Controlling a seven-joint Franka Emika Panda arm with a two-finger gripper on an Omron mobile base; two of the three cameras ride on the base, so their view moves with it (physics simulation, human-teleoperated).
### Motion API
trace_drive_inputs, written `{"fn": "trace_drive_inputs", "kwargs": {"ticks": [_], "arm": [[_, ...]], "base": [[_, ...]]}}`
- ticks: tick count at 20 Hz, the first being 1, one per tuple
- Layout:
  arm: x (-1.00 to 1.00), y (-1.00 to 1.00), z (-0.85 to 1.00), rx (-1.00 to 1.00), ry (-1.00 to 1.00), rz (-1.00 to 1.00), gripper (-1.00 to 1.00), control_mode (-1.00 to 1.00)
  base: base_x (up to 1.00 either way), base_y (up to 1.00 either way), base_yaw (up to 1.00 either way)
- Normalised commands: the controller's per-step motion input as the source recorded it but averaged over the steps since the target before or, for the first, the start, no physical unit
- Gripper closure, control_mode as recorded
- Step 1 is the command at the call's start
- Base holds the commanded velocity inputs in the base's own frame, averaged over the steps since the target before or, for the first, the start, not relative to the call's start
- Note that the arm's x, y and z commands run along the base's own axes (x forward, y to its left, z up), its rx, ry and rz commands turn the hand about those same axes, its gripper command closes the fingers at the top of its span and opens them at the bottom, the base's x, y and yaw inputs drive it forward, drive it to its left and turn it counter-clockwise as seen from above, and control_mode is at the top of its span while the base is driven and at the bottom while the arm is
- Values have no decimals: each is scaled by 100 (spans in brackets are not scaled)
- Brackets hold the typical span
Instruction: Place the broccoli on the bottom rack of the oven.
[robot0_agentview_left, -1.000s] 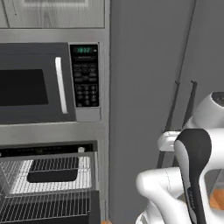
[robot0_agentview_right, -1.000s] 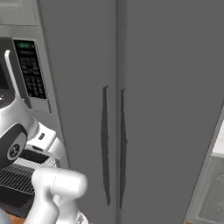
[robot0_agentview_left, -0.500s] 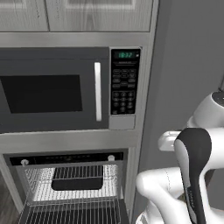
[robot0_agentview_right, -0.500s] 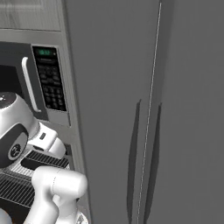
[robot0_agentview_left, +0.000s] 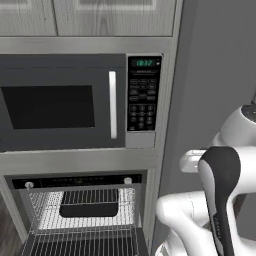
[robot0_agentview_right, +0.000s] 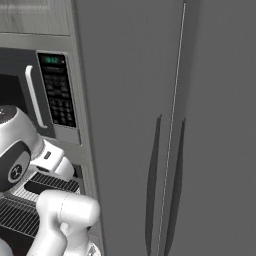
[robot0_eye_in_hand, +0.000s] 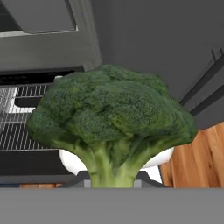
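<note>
The broccoli (robot0_eye_in_hand: 111, 118), a lumpy green floret, stands upright close in front of the hand camera, stem down between my gripper's (robot0_eye_in_hand: 111, 183) fingers. The gripper is shut on the stem, which hides the fingertips. The oven (robot0_agentview_left: 75, 181) sits under the microwave, its cavity open to view below a black control strip with two knobs. Inside, an upper wire shelf (robot0_agentview_left: 45, 215) lies above the bottom rack (robot0_agentview_left: 85, 245). In the hand view the oven's racks (robot0_eye_in_hand: 17, 131) lie behind and left of the broccoli.
A microwave (robot0_agentview_left: 65, 100) with a keypad sits above the oven, under pale cabinets. A dark flat (robot0_agentview_left: 90, 209) panel shows at the back behind the upper shelf. Tall grey fridge doors (robot0_agentview_right: 170, 125) with long handles stand to the right. Wooden floor (robot0_eye_in_hand: 192, 162) shows below.
The whole picture has shifted: the base has driven left along the wall, so the microwave and oven now sit further into both base views and the fridge doors have slid right.
</note>
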Motion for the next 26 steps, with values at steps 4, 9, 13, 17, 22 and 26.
{"fn": "trace_drive_inputs", "kwargs": {"ticks": [4,9,13,17,22,26], "arm": [[0,93,-26,-10,-18,0,100,-100],[8,100,-52,-15,-11,-6,100,-100],[17,100,-95,-2,0,-3,100,-100],[30,100,-100,0,4,0,100,-100],[77,100,-100,-8,2,0,100,-100],[86,100,-100,-9,0,0,100,-100]], "base": [[0,0,0],[0,0,0],[0,0,0],[0,0,0],[0,0,0],[0,0,0]]}}
